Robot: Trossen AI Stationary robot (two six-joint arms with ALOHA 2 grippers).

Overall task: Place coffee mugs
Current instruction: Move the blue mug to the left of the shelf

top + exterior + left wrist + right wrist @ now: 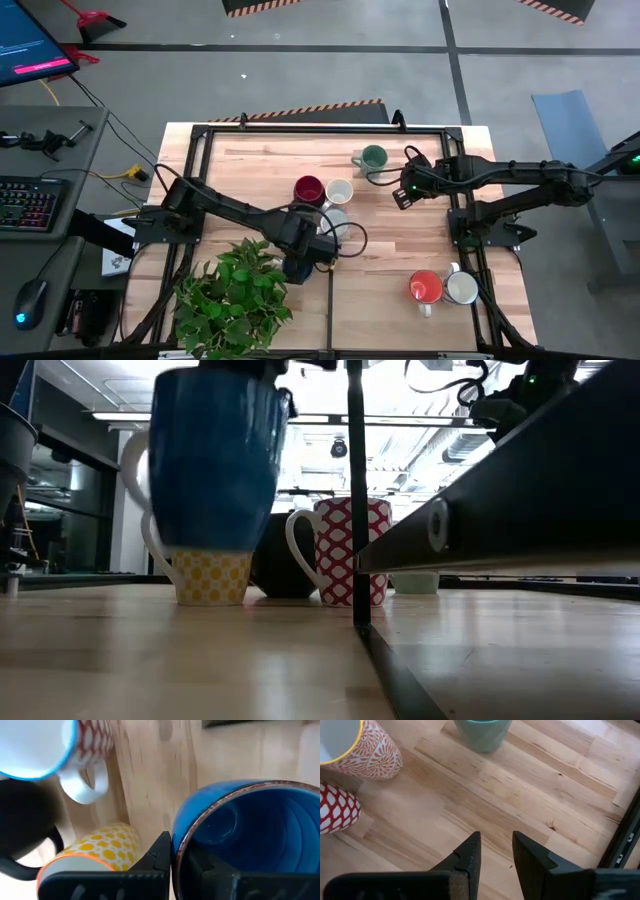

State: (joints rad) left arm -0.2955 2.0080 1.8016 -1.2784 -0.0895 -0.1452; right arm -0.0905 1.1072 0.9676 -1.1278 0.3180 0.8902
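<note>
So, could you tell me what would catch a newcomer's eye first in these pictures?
Most striking is the blue mug, hanging clear above the table near its middle, its rim pinched by the left tool. Just behind it stand a yellow-patterned mug and a red-and-white patterned mug, with a dark mug between them. A leafy potted plant fills the table's front left, while the right tool hangs empty near the green mug at the back.

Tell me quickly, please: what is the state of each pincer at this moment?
Left pincer: closed on the rim of the blue mug, held off the table.
Right pincer: open, holding nothing, above bare wood.
</note>
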